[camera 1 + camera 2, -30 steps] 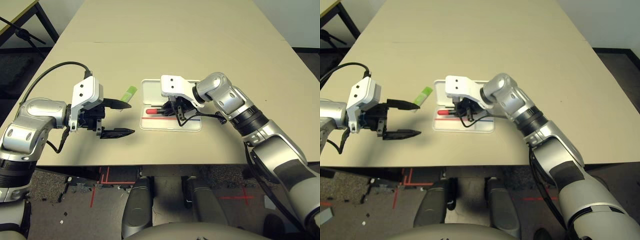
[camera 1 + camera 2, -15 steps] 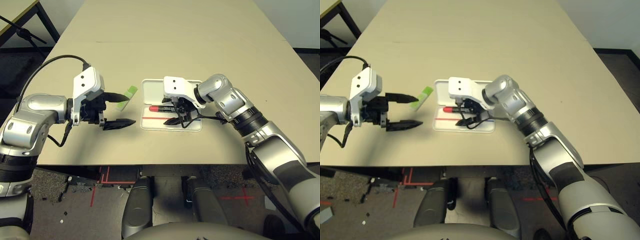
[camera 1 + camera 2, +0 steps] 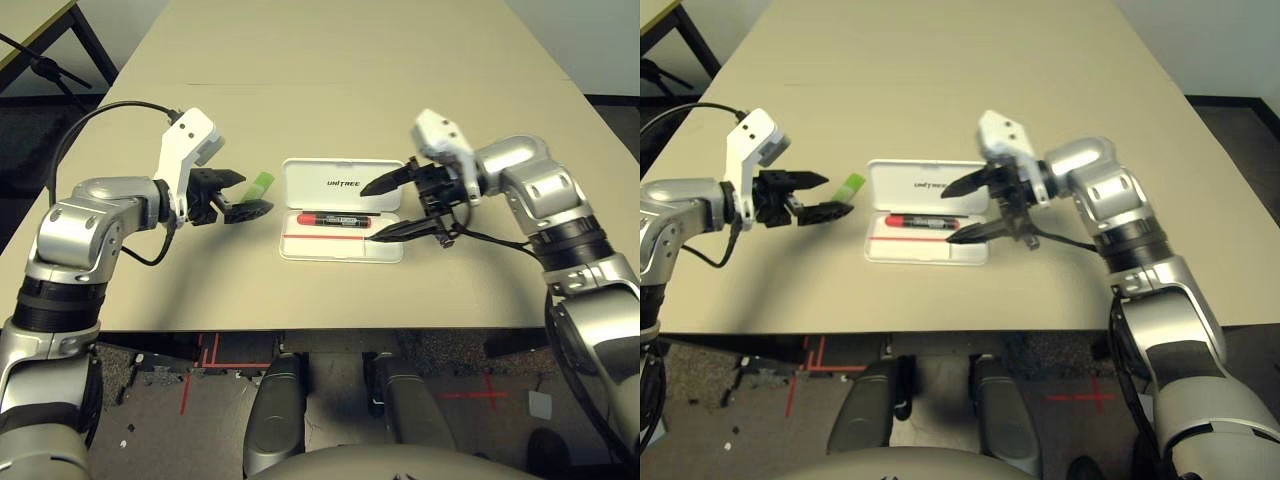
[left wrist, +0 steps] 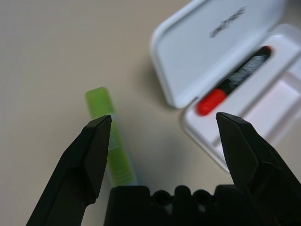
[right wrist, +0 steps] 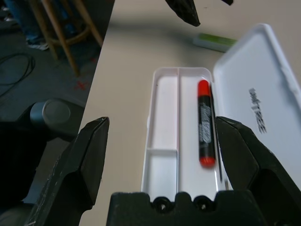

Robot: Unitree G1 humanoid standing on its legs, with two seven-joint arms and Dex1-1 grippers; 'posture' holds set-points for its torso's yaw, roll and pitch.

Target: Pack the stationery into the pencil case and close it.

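Note:
The white pencil case [image 3: 341,186] lies open at mid-table, its lettered lid flat behind the tray. The black marker [image 3: 335,219] with red ends lies in the tray's long compartment, also seen as the marker [image 5: 205,125]. My right gripper [image 3: 366,214] is open and holds nothing, hovering at the case's right end with its tips pointing left. The light green highlighter [image 3: 260,184] lies on the table just left of the case. My left gripper [image 3: 256,193] is open, its fingers hovering above the table beside the highlighter's end; in the left wrist view the highlighter [image 4: 110,146] lies by one fingertip.
The tray's front compartments [image 5: 162,122] beside the marker hold nothing. The table's front edge [image 3: 320,328] runs close below the case. A black cable [image 3: 100,125] loops over my left arm. Wooden stool legs [image 5: 70,33] stand on the floor beyond the table's side.
My right gripper opened, left the black marker in the tray and drew back to the right. My left gripper moved toward the green highlighter and now hovers beside its end.

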